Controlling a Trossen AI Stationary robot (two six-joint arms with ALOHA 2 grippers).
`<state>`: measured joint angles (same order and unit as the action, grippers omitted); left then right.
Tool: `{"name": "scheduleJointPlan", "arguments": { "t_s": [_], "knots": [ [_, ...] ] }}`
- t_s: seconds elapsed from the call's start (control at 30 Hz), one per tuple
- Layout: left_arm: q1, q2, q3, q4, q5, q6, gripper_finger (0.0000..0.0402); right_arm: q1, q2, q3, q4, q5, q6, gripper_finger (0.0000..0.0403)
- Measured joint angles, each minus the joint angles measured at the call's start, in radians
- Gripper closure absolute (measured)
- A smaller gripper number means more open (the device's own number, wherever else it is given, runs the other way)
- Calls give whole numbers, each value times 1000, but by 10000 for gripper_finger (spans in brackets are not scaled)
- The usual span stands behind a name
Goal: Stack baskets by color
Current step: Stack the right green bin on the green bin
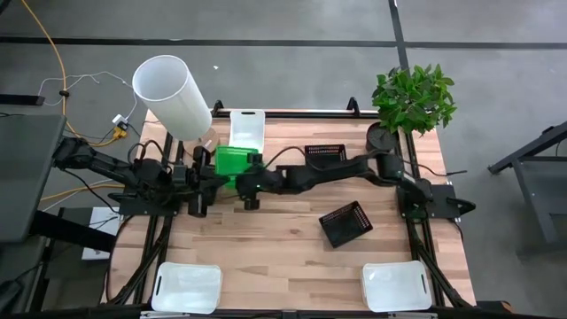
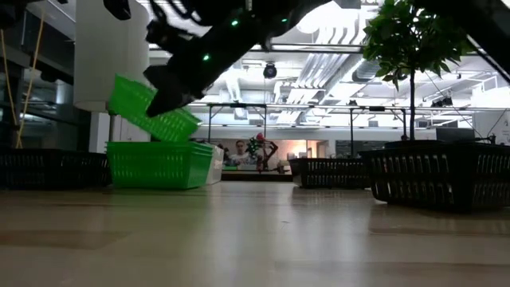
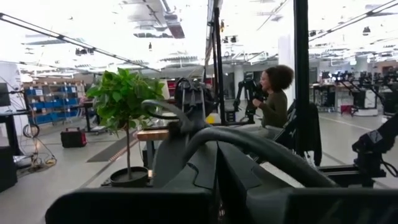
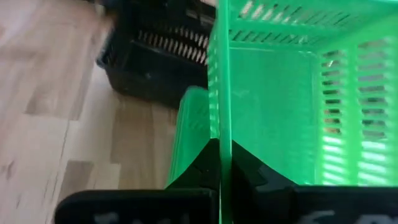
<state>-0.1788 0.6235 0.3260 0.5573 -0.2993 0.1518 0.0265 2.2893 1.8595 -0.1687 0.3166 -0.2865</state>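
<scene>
I have the right tool (image 4: 221, 155) pinching the wall of a bright green slotted plastic basket (image 2: 151, 108), which hangs tilted, its low end resting on the rim of a second green basket (image 2: 159, 163) at the left of the low view. From overhead that green pair sits at upper centre of the wooden surface (image 1: 283, 248), just below a white basket with handle cutouts (image 1: 247, 128). The left tool (image 1: 197, 188) is pressed together, holding nothing that I can see, just left of the green baskets. One black mesh-sided basket (image 1: 324, 152) sits at upper right of centre, another (image 1: 345, 222) lies askew lower down. Two more white baskets (image 1: 187, 287) (image 1: 396, 285) occupy the bottom corners.
</scene>
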Motion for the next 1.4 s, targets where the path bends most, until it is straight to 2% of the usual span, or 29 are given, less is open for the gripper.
{"name": "scheduleJointPlan", "arguments": {
  "t_s": [0.17,0.5,0.8,1.4],
  "knots": [
    [0,0,0,-1,0,0,401,-3,47,108,-191,52,82,403],
    [0,0,0,0,3,-1,401,12,47,158,-372,76,129,403],
    [0,0,0,1,1,-1,401,16,47,170,-407,-3,129,403],
    [0,0,0,0,0,-2,401,15,46,170,-426,-39,76,396]
  ]
}}
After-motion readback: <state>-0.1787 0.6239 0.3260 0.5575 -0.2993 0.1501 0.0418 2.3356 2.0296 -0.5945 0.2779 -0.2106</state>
